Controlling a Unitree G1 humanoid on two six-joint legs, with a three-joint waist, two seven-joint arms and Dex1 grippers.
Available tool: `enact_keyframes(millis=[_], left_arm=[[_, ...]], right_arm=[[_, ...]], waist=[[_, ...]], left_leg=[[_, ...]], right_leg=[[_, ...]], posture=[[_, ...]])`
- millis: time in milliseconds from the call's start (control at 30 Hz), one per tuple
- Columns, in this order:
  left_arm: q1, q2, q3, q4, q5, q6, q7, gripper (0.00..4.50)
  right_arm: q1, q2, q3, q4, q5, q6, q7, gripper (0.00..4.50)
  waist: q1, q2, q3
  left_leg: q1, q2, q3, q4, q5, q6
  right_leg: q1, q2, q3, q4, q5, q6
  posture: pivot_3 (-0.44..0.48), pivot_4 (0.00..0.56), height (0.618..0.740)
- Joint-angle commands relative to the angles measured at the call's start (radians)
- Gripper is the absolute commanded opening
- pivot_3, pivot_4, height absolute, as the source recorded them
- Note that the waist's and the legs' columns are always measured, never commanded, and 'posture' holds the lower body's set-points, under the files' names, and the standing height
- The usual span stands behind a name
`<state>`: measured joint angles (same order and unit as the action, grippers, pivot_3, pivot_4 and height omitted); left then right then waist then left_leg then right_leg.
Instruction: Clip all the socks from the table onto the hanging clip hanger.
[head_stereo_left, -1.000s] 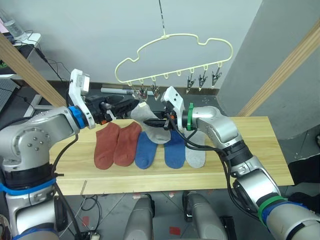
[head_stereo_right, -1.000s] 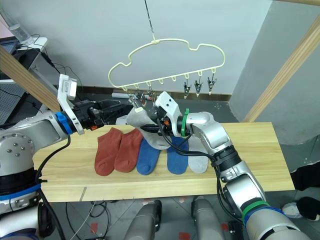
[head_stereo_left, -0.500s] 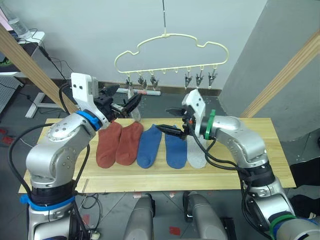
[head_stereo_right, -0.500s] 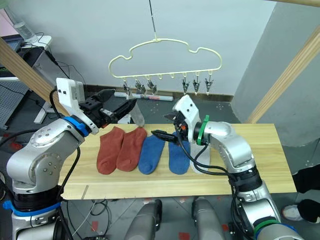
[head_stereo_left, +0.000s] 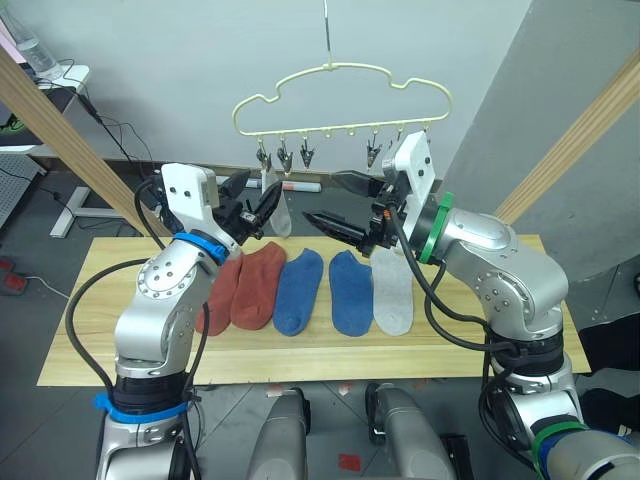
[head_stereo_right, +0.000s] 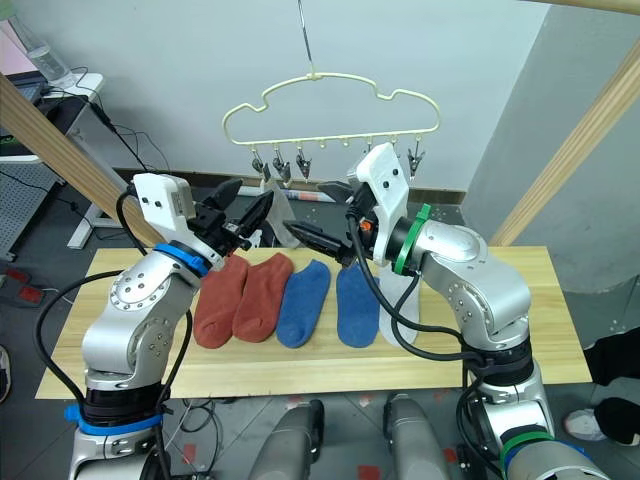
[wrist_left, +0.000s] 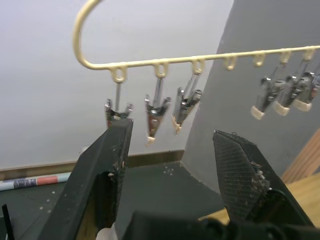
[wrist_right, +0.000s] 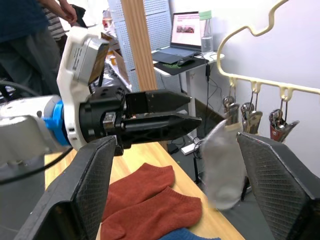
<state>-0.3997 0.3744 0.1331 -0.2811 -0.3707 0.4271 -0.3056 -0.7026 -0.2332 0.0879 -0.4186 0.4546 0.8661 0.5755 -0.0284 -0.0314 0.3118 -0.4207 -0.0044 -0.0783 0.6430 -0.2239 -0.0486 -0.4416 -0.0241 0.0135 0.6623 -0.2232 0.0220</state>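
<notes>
The pale yellow clip hanger (head_stereo_left: 345, 70) hangs by its hook above the far edge of the table (head_stereo_left: 120, 330). A light grey sock (head_stereo_left: 277, 212) dangles from its leftmost clip (wrist_left: 117, 109). My left gripper (head_stereo_left: 252, 195) is open, raised just beside that sock. My right gripper (head_stereo_left: 338, 200) is also open and holds nothing, a little to the sock's right under the middle clips. On the table lie two rust-red socks (head_stereo_left: 258, 287), two blue socks (head_stereo_left: 298, 292) and one light grey sock (head_stereo_left: 392, 292) in a row.
Slanting wooden poles of a frame rise at the left (head_stereo_left: 70, 140) and right (head_stereo_left: 580, 140). Several clips (head_stereo_left: 395, 150) hang unused. A desk with a laptop (wrist_right: 185, 57) and a person (wrist_right: 25, 45) are beyond the table's left end.
The right arm has risen toward the hanger. The grey sock, held in the right gripper a second ago, now hangs from the leftmost clip, and that gripper has let go.
</notes>
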Motion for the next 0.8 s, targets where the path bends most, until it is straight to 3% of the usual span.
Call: enact_keyframes(millis=[33,167,800], left_arm=[[-0.023,-0.016,0.01,0.014,0.017,-0.054,0.004,2.21],[-0.039,-0.031,-0.013,0.049,0.044,-0.076,0.006,1.14],[-0.149,-0.082,-0.001,0.254,0.088,-0.177,0.01,1.14]], right_arm=[[-0.025,-0.002,-0.023,-0.044,0.026,-0.015,-0.021,4.04],[-0.027,-0.003,-0.016,-0.035,0.022,-0.023,-0.034,4.04],[-0.079,-0.005,0.022,-0.054,0.026,-0.034,-0.045,4.04]], waist=[[-0.001,0.0,0.0],[-0.002,0.0,0.0],[-0.004,0.0,0.0]], left_leg=[[0.0,0.0,0.0,0.0,0.0,0.0],[0.0,0.0,0.0,0.0,0.0,0.0],[0.0,0.0,0.0,0.001,0.0,0.0]], right_leg=[[0.0,0.0,0.0,0.0,0.0,0.0],[0.0,0.001,0.0,0.001,0.0,0.0],[0.0,0.001,-0.001,0.001,0.0,0.0]], posture=[[-0.013,0.29,0.74],[-0.011,0.293,0.74],[-0.033,0.299,0.74]])
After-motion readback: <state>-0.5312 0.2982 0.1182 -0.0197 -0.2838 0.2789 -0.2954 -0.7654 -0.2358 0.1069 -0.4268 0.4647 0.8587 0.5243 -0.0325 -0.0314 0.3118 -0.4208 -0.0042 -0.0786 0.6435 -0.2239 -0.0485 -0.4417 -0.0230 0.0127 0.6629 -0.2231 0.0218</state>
